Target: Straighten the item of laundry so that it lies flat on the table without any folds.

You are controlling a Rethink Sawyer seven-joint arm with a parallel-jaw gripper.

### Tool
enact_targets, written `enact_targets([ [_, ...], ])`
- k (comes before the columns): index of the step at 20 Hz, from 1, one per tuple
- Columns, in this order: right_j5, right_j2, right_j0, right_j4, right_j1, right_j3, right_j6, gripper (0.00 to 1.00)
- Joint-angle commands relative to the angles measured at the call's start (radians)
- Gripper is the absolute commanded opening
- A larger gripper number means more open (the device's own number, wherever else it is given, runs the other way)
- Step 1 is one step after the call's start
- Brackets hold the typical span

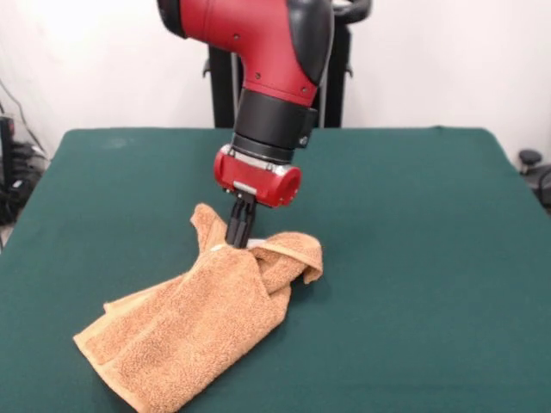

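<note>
The item of laundry (194, 323) is an orange-tan terry towel lying rumpled on the table (413, 258), left of centre and toward the front edge. Its far end is bunched and folded over itself, with a curled flap to the right and a small white tag (256, 245) showing at the fold. The red and black arm comes down from above, and my gripper (238, 239) has its black fingers pressed together on the raised far edge of the towel, right at the tag. The near part of the towel spreads flatter toward the lower left.
The dark green cloth top stretches wide to the right and behind the towel. The black pedestal (225, 86) stands behind the table's far edge. Cables and dark equipment (13, 172) sit off the left side, and a small dark object (532, 163) off the right.
</note>
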Motion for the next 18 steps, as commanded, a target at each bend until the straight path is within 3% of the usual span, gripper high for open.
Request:
enact_targets([
  [1,0.251,0.189,-0.149,-0.169,-0.085,0.016,-0.105,0.00],
  [7,0.389,0.192,-0.147,-0.167,-0.210,0.022,-0.089,0.00],
  [12,0.507,0.253,-0.181,-0.160,-0.295,0.020,-0.091,0.00],
  [18,0.516,0.265,-0.182,-0.155,-0.285,0.006,-0.047,0.00],
])
